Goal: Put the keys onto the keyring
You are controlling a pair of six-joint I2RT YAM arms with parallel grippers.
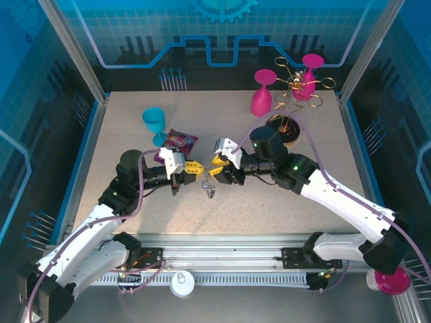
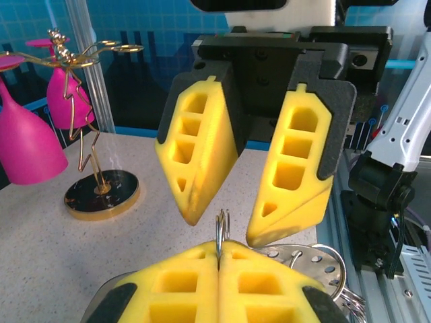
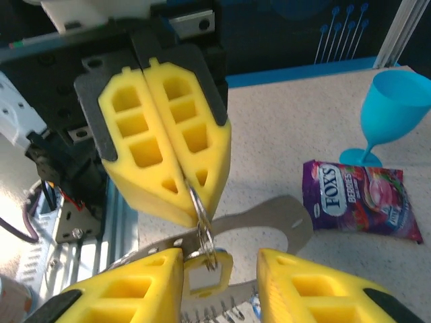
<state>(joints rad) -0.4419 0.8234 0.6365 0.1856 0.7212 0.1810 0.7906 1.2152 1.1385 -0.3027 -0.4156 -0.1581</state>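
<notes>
My left gripper (image 2: 220, 246) is shut on a small silvery split ring (image 2: 223, 227) of the keyring, which sticks up edge-on from between its fingertips. Facing it, my right gripper (image 3: 219, 261) is open. A yellow-headed key (image 3: 206, 272) hangs from that ring (image 3: 202, 222) between the right fingers, close to the left one. A flat grey metal piece (image 3: 273, 214) and a perforated metal plate (image 2: 316, 264) hang below. In the top view both grippers (image 1: 195, 168) (image 1: 217, 168) meet above mid-table with the bunch (image 1: 211, 190) dangling. The blue key is not clearly visible.
A purple candy packet (image 3: 363, 198) and a blue goblet (image 3: 397, 108) lie behind the left arm. At the back right stand a gold wire rack (image 1: 296, 84) on its round base (image 2: 101, 194) and two pink goblets (image 1: 262, 95) (image 1: 311, 67).
</notes>
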